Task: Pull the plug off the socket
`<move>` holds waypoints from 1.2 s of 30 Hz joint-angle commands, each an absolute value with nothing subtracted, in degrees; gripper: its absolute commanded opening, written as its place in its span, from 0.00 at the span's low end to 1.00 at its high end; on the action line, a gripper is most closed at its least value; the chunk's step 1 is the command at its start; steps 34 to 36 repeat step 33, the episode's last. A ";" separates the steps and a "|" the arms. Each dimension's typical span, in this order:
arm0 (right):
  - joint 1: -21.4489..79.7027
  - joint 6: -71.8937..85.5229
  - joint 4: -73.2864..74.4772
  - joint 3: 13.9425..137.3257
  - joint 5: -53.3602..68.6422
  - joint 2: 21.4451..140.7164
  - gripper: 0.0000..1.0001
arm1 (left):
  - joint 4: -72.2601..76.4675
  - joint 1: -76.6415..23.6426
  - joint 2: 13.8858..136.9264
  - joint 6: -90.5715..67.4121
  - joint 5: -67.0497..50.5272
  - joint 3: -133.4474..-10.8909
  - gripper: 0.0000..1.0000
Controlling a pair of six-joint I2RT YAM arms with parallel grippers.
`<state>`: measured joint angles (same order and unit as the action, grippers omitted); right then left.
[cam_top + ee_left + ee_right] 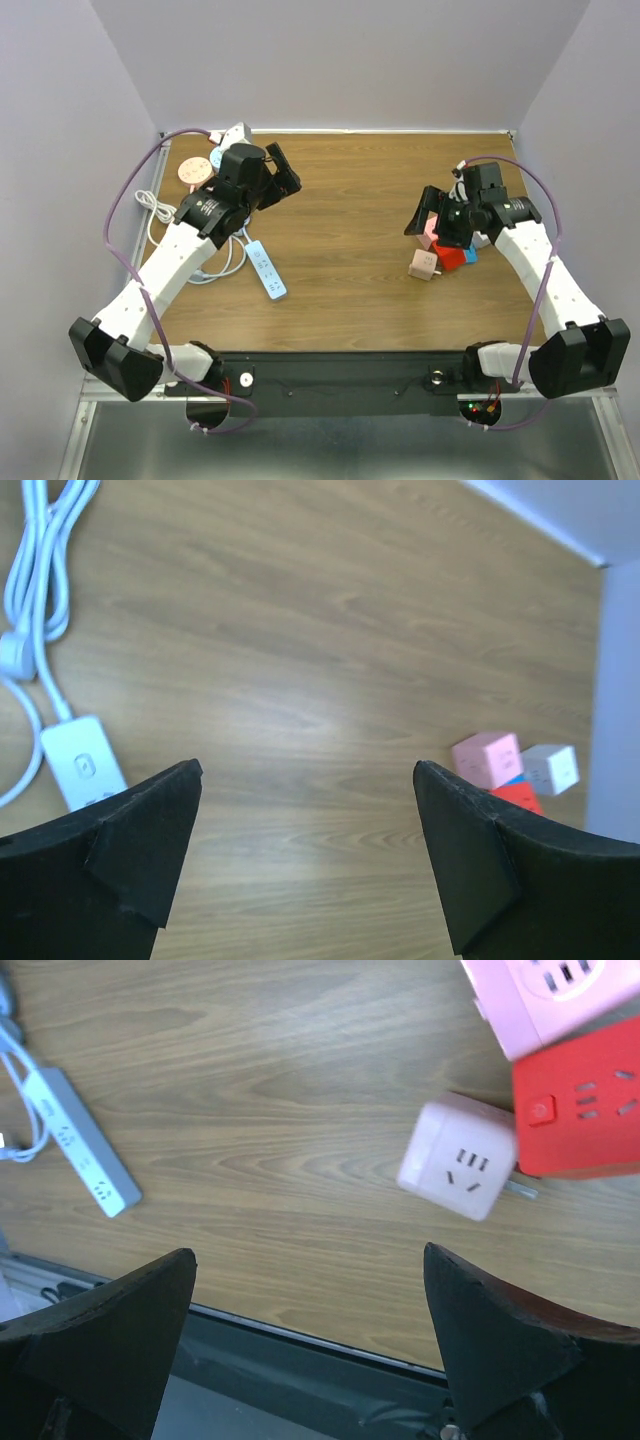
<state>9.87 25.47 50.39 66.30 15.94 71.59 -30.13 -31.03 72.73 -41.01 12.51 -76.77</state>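
Plug (458, 1158), a pale cube, lies on the worktop (250, 1080) just ahead of the right end effector (308, 1260), its prongs running sideways toward the red socket (580, 1110). That end effector is spread and empty. So is the left end effector (308, 770), well apart.

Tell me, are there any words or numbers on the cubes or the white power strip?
No words or numbers can be read.
red socket cube: a mark on its round button, too small to read.
white power strip: a small grey mark, too blurred to read.
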 commanded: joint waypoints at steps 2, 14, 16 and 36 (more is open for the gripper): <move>10.90 24.52 46.41 71.36 19.68 69.26 1.00 | -25.33 -31.20 70.41 -36.84 11.78 -79.28 0.99; 10.99 28.04 43.07 76.64 22.06 66.18 1.00 | -9.68 -31.11 60.30 -32.35 9.49 -71.55 0.99; 11.16 28.47 42.45 77.69 23.02 66.01 1.00 | -8.53 -31.11 59.42 -32.08 8.88 -70.49 0.99; 11.16 30.58 41.13 82.00 21.81 64.42 1.00 | -6.68 -31.11 56.87 -30.23 8.96 -68.29 0.99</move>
